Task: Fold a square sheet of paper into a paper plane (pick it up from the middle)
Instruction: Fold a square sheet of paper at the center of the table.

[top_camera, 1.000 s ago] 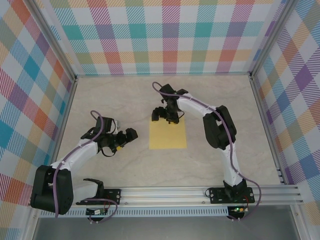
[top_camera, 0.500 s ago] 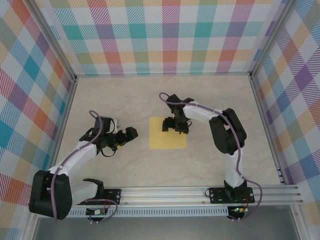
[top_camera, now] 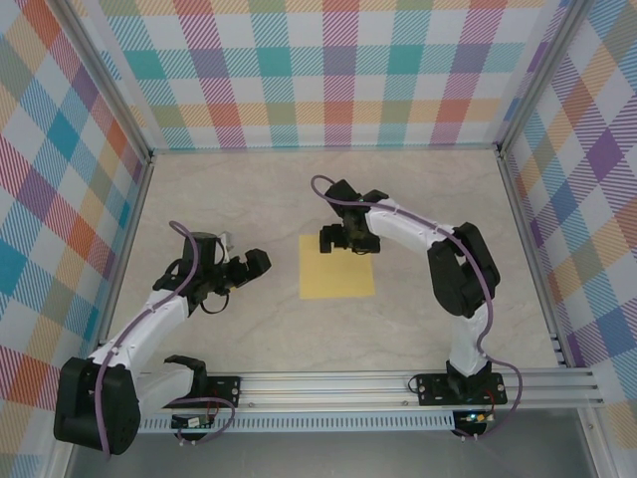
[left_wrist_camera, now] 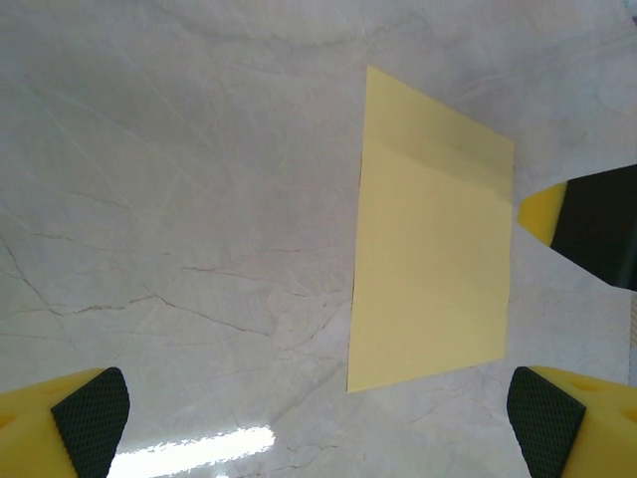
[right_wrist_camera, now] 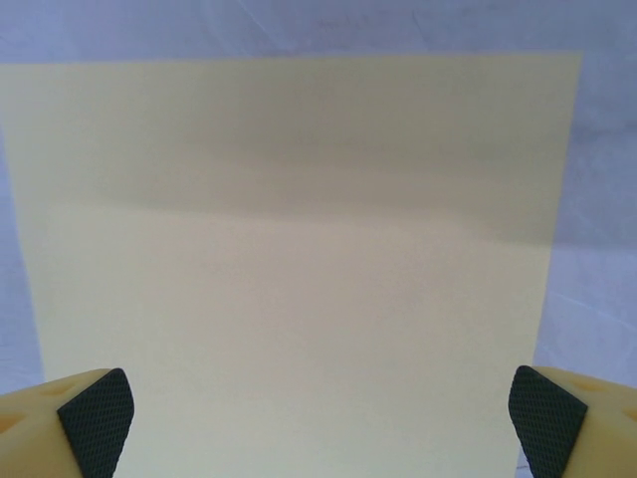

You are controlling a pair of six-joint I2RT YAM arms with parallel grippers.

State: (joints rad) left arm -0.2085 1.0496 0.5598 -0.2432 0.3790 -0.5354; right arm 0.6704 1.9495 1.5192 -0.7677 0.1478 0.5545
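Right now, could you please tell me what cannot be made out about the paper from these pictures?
- Top external: the right gripper covers the far edge of the square sheet of paper; contact cannot be told.
- Right wrist: the sheet's lower edge is cut off by the frame's bottom.
- Left wrist: the faint line across the sheet may be a crease or a shadow.

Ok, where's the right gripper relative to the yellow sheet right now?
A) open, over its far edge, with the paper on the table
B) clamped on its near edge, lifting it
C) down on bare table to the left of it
A: the top view shows the right gripper over the far edge of the square sheet of paper, and its wrist view shows the fingers spread wide above the sheet, pinching nothing.
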